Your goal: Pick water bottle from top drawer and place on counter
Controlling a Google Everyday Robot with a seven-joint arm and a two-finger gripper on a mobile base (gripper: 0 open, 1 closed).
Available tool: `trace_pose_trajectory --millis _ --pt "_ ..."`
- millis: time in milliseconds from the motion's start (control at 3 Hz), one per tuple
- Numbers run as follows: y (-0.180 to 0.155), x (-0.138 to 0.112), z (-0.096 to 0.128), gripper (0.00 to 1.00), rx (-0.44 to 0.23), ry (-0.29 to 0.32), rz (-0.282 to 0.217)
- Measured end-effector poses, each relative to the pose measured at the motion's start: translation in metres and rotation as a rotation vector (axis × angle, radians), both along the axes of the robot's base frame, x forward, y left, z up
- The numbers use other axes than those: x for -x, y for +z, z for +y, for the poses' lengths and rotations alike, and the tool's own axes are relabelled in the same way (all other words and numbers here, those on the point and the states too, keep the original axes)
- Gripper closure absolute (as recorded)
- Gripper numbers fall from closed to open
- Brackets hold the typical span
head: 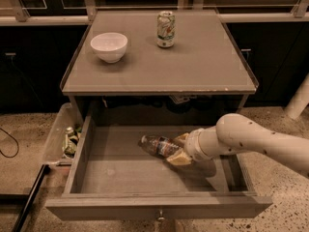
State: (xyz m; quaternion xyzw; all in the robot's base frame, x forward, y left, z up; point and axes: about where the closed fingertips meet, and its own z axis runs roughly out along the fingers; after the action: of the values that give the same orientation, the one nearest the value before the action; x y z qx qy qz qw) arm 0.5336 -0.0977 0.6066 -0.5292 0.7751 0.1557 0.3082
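Observation:
The water bottle (pixel 155 144) lies on its side on the floor of the open top drawer (pixel 145 206), cap end pointing left. My gripper (pixel 179 148) reaches in from the right and sits around the bottle's right end, one finger (pixel 181 138) behind it and one in front, both closing on it. The bottle's base is hidden between them. The counter (pixel 193 69) is the flat top above the drawer.
On the counter stand a white bowl (pixel 109 46) at the back left and a green-and-white soda can (pixel 165 29) at the back middle. A clear plastic bin (pixel 58 134) holding small items hangs left of the drawer. A white post (pixel 299 100) stands at the right.

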Motion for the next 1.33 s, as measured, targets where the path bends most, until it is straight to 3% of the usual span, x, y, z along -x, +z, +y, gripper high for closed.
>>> trace_pose_trajectory --millis 333,667,1000,1333 --pt "0.000 0.000 0.000 0.89 0.000 0.000 0.000" --pt "0.001 0.006 0.000 1.00 -0.007 0.006 0.015" --pt "0.020 0.019 -0.001 1.00 -0.030 0.027 0.026" --pt "0.059 0.026 -0.004 1.00 -0.010 0.060 -0.004"
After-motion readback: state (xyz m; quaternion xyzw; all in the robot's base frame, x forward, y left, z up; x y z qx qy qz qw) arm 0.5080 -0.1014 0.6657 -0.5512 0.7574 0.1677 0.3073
